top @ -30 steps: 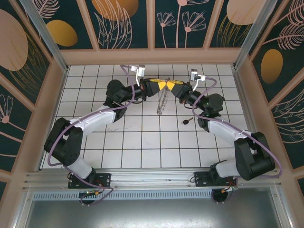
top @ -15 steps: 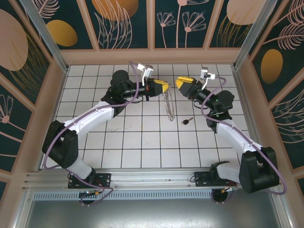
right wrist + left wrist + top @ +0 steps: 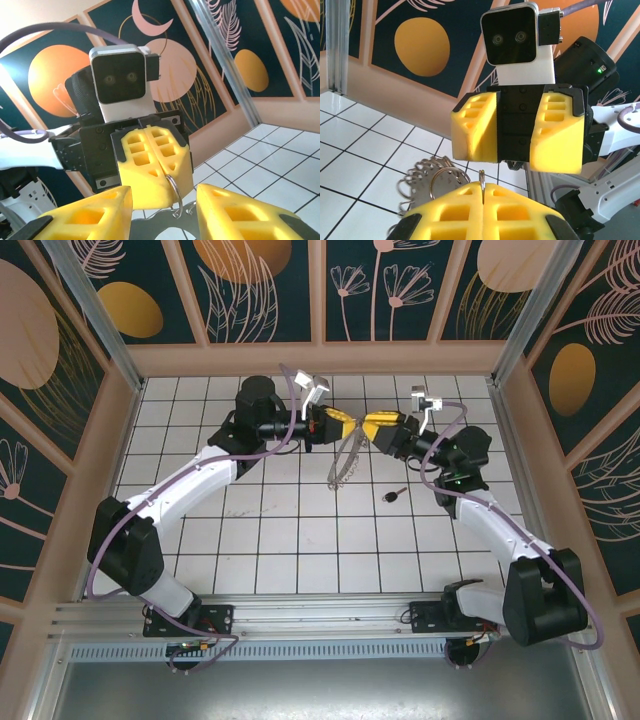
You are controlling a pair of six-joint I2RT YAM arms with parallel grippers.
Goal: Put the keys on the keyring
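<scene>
keyring (image 3: 343, 460) hangs from left gripper (image 3: 336, 423), clamped tight on its top, over mid-back tiles (image 3: 300, 530). right gripper (image 3: 383, 427) faces it w/ jaws wide, empty. key (image 3: 393, 496) lies on tiles nearby; better grip its black head & leave blade free for threading.

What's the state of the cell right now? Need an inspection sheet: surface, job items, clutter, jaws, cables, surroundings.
Surface: white tiled tabletop, grid lines dark.
Job's things: large floppy silvery keyring fringed with small metal rings hangs from the left gripper; small black-headed key lies flat on a tile, apart from both grippers.
Clutter: nothing seen.
Grippers: left gripper jaws shut on a ring of the keyring; right gripper jaws open, facing it closely, gripping nothing.
Cables: purple cables loop off the wrists, away from the key.
Surroundings: dark teal floral wall panels; aluminium rail at near edge.
</scene>
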